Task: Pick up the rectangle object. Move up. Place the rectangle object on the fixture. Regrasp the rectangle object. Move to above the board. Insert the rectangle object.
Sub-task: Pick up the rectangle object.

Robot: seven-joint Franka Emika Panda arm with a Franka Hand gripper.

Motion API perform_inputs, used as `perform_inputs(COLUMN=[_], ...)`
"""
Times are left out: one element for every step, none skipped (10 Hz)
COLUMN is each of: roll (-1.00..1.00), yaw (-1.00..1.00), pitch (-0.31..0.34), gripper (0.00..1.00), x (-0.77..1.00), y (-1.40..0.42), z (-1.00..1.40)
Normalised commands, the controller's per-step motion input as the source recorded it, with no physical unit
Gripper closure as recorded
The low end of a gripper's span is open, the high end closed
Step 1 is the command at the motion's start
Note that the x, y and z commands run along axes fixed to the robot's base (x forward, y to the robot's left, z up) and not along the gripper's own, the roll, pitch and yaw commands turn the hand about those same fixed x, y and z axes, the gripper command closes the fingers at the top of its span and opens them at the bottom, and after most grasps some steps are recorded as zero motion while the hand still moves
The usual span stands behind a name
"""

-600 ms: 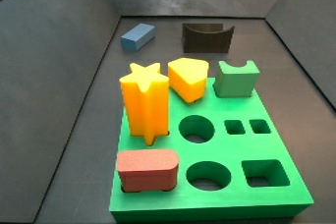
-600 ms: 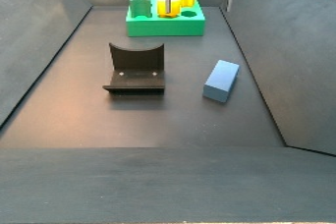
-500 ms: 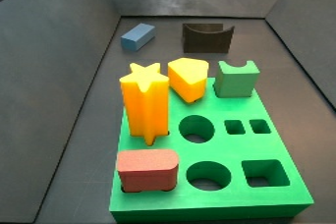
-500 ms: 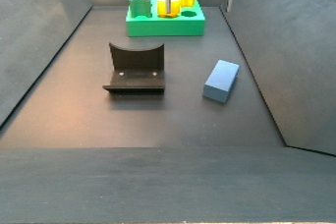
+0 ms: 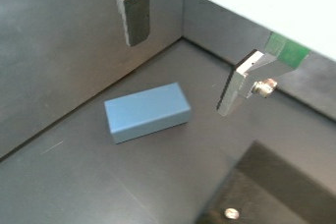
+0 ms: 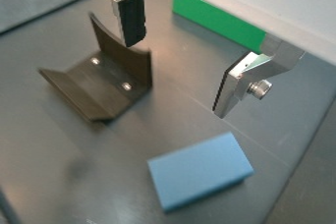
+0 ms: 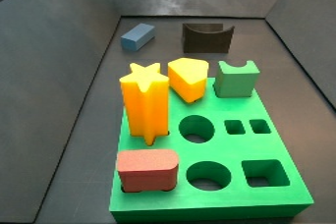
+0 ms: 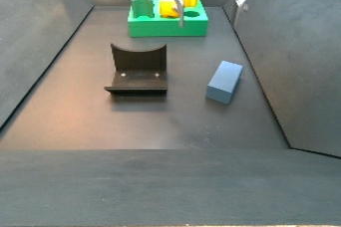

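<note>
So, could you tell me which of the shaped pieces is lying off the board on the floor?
The rectangle object, small and blue-grey, lies alone on the dark floor beside the fixture. The other pieces stand on the board. The gripper hangs above it, jaws open.

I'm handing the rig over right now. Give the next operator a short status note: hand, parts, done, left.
Hand: open, holding nothing, well above the floor; in both wrist views its fingers hang clear of everything.
Rectangle object: lying flat on the floor, untouched, beside the fixture and apart from it.
Fixture: nothing on it.
Board: at the far end of the floor from the block, some holes still open.
Done: nothing yet.
Left: pick up the block, lift, set it on the fixture, regrasp, carry above the board, insert.
</note>
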Motion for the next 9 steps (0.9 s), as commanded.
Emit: perform_inputs(roll=[0.03,0.01,0.00,0.00,0.02,0.02,0.00,-0.01,-0.06], yaw=[-0.14,-0.21,-0.29,-0.32,-0.33,-0.34,-0.31,-0.31,-0.27], pitch=[-0.017,-0.020,-0.031,-0.027,-0.016,-0.011,-0.034,-0.081,-0.123], gripper=[0.00,0.00,0.00,0.00,0.00,0.00,0.00,0.00,0.00], x=[-0.37,-0.45,-0.39,-0.44,-0.46,-0.39,-0.31,-0.25,-0.18], y=[-0.09,-0.03,-0.06,-0.03,-0.03,-0.03,-0.01,-0.04,-0.02], z=[-0.81,-0.81,-0.72,-0.61,-0.59,-0.59,-0.55,-0.41,-0.38])
